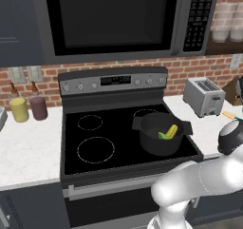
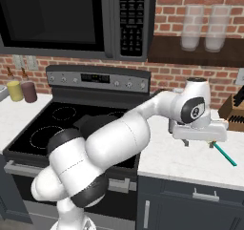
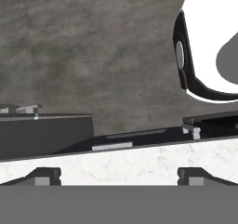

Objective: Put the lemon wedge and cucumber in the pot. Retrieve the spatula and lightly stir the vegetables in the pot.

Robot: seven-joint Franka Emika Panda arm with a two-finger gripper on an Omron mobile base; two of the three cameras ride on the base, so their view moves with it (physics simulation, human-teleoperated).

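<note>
The round, deep, dark grey pot (image 1: 160, 133) sits on the front right part of the black flat stove top (image 1: 95, 138). Inside the pot lie the long yellowish lemon wedge (image 1: 172, 130) and the small bright green cucumber piece (image 1: 163, 136), touching each other near the pot's right wall. The slim spatula with the thin teal-green handle (image 2: 224, 154) lies on the white marble desk (image 2: 181, 160) to the right of the stove, and its orange-tan blade end peeks out behind the arm in the left base view. The white robot arm reaches over that desk, and its gripper (image 2: 198, 141) hangs low over the white top, just beside the near end of the spatula's handle. In the hand view the two small dark fingertips (image 3: 44, 175) stand far apart with only white desk between them, so the gripper is spread wide and holds nothing. A silver toaster (image 1: 204, 96) stands on the same desk near the red brick wall. A wooden knife block (image 2: 235, 110) stands at the far right. On the desk to the left of the stove stand a yellow bottle (image 1: 19, 107) and a dark red-brown bottle (image 1: 38, 105), side by side. A big dark microwave (image 1: 118, 19) hangs above the stove.
</note>
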